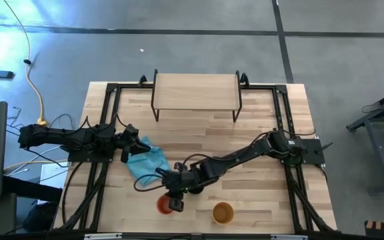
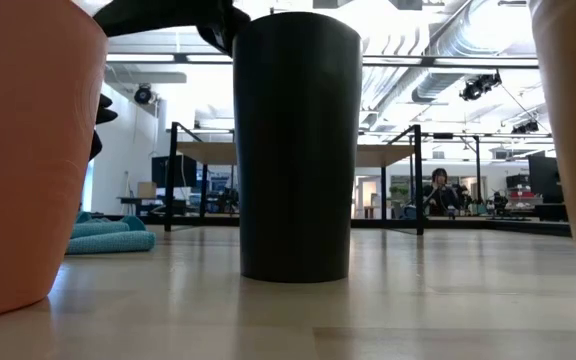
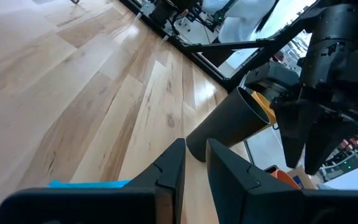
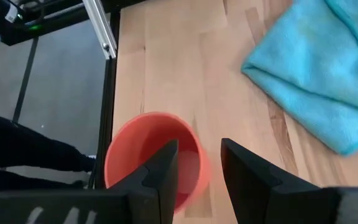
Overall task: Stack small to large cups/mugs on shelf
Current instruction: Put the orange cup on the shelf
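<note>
Right gripper [image 4: 197, 165] hangs over the red cup [image 4: 151, 155], and we see its fingers apart, both still above the rim, not closed on it. Black cup [image 2: 296, 145] stands upright just beside the red cup, yellow cup [image 1: 223, 213] near it. Shelf [image 1: 195, 89] is well apart from the red cup. Left gripper [image 3: 194, 165] waits over the cloth [image 1: 145, 160], fingers nearly together, holding nothing.

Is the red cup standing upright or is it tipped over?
Upright. The right wrist view looks straight down into the red cup's open mouth, and its side stands vertical in the low view.

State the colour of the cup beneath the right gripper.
Red cup, seen best in the right wrist view.
</note>
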Action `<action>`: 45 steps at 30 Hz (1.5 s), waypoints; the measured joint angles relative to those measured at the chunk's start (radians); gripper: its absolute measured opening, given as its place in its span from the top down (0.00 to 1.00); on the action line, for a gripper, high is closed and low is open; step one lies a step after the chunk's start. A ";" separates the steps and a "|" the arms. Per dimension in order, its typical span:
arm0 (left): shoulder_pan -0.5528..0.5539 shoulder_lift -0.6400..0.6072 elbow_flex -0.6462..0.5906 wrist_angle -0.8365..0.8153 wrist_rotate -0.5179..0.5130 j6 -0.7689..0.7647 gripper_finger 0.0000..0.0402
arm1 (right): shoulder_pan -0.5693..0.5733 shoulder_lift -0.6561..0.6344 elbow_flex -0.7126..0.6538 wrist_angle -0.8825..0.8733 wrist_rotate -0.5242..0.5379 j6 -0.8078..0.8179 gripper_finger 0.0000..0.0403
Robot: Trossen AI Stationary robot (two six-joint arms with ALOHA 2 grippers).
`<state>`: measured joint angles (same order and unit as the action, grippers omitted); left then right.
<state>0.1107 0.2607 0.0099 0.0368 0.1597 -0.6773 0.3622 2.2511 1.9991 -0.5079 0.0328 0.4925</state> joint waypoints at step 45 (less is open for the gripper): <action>0.000 0.098 0.000 -0.002 -0.013 0.000 0.86 | 0.003 0.134 0.170 -0.140 -0.104 -0.071 0.72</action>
<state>0.1105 0.3588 0.0101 0.0353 0.1471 -0.6777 0.3656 2.3852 2.1689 -0.6476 -0.0708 0.4217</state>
